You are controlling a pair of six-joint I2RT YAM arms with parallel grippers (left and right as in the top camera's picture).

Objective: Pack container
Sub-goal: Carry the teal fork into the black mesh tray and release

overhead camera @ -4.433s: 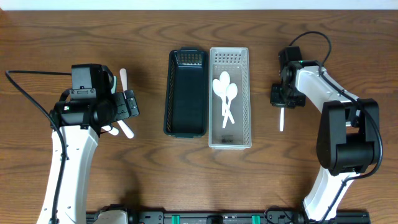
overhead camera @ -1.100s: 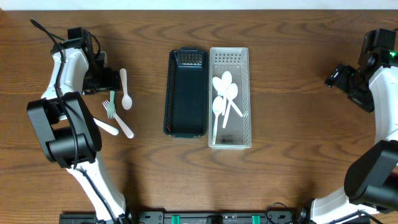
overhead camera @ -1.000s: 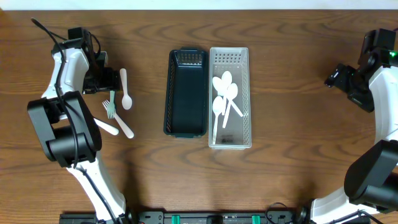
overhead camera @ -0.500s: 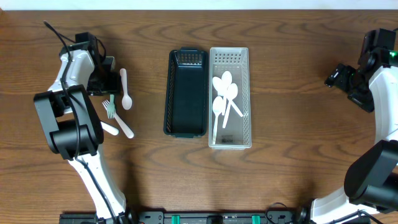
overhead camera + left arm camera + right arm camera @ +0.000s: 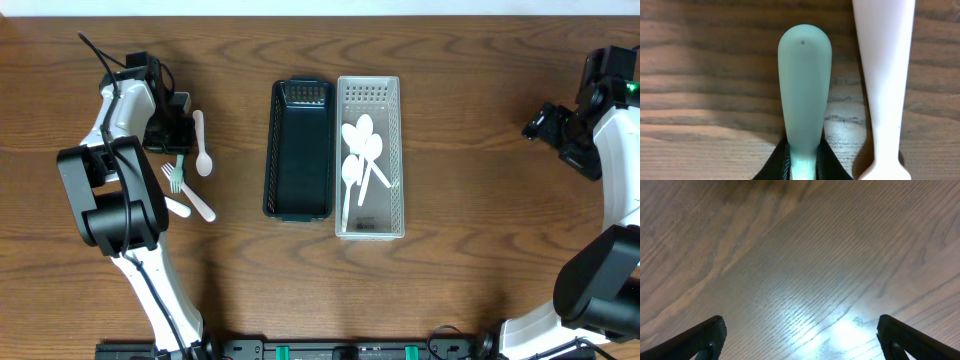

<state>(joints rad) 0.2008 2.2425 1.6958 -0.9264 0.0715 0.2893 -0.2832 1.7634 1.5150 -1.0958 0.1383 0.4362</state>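
Pale-green plastic fork (image 5: 804, 85) sits left of the black rectangular basket (image 5: 300, 150), on the wooden table (image 5: 470, 260). Left gripper (image 5: 801, 159) clenched on its handle. White plastic spoon (image 5: 883, 75) just beside it. Right gripper (image 5: 800, 332) spread wide, holding nothing, well right of the white mesh basket (image 5: 397, 150).

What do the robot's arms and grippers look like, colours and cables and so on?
The left arm and right arm both have white link shells with bulky black joints. A thin black cable loops off the left one, and a small green spot shows on the right. The left gripper and right gripper have black fingers.
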